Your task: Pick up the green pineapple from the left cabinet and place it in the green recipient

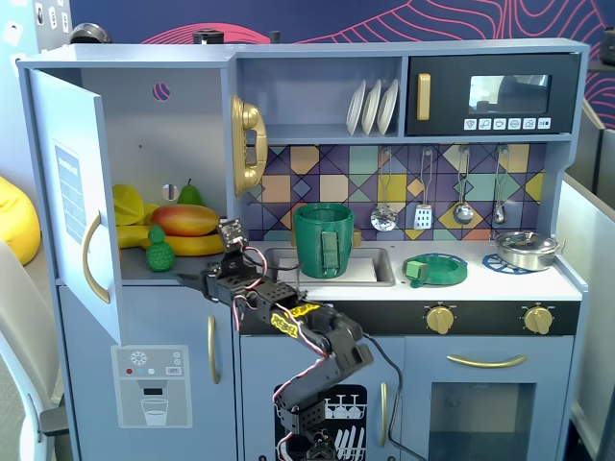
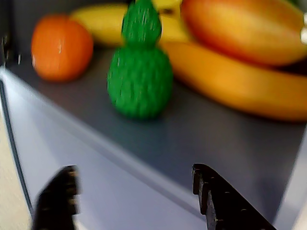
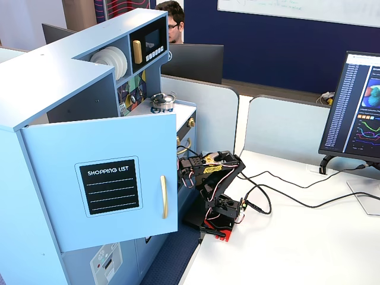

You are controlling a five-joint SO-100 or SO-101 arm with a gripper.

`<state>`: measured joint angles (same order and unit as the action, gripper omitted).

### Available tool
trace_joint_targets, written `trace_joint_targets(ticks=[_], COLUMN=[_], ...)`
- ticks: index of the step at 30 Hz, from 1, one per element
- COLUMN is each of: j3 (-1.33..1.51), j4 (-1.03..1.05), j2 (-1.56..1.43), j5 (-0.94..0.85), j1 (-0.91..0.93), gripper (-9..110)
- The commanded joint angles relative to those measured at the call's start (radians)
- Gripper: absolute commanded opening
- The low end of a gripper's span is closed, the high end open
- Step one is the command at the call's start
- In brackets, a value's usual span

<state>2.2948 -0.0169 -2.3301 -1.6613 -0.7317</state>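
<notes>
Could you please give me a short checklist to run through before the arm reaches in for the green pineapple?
1. Door of the left cabinet swung open: ok.
2. Green pineapple upright on the shelf, not hidden: ok.
3. Gripper open, nothing between its fingers: ok.
4. Gripper lined up with the pineapple: ok in the wrist view, the fruit sits between the two fingertips, further in.
5. Room around the pineapple: not ok, the banana lies close behind and beside it; touching cannot be told.
6. Green recipient upright on the counter, unobstructed: ok; inside cannot tell.
</notes>
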Motion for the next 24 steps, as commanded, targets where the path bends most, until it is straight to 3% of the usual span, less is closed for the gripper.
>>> trace_joint_targets(ticks=[1, 14, 24], j3=[-0.115, -0.318, -0.468], j4=[-0.06, -0.14, -0.144], j2=[0.074, 0.331, 0.494], j5=[0.044, 0.067, 0.057], j1=[0.02, 0.041, 0.035], gripper=[34, 46, 45])
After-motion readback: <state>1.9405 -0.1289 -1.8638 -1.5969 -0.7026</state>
